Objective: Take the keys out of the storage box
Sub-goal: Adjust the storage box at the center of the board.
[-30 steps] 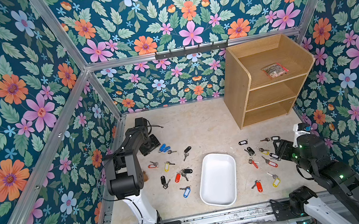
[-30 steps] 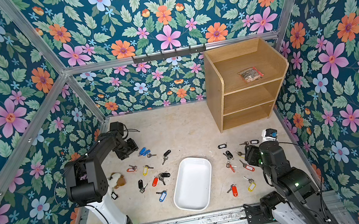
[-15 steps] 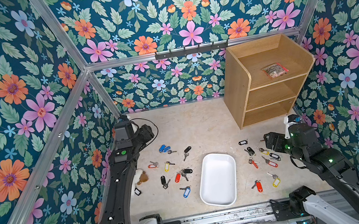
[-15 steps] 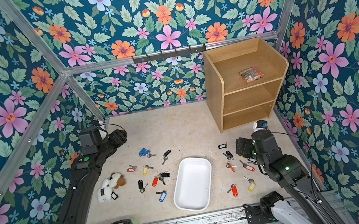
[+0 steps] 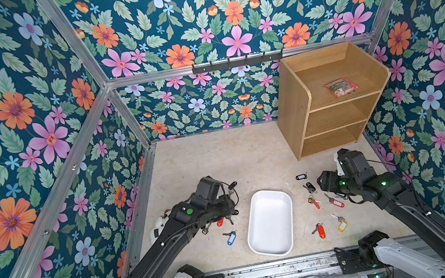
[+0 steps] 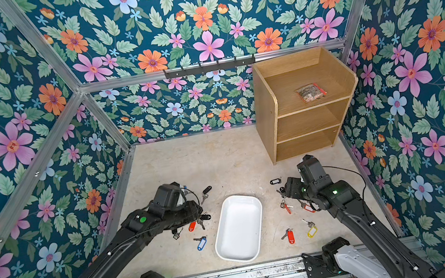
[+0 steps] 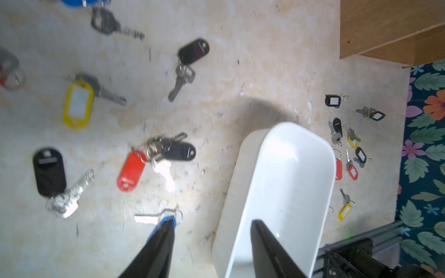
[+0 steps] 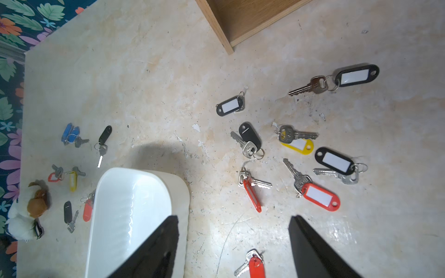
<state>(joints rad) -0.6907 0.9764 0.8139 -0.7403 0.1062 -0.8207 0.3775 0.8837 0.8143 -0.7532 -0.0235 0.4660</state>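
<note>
Keys (image 8: pixel 320 196), small silver metal ones on coloured plastic tags, all lie on the beige table (image 5: pixel 219 162) left and right of the empty shallow white plastic storage box (image 5: pixel 270 224). Both arms have swung in beside it; left gripper (image 7: pixel 212 221) and right gripper (image 8: pixel 233 216) gape empty.

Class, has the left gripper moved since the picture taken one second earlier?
Yes: the left gripper has swung forward, much closer to the storage box.
</note>
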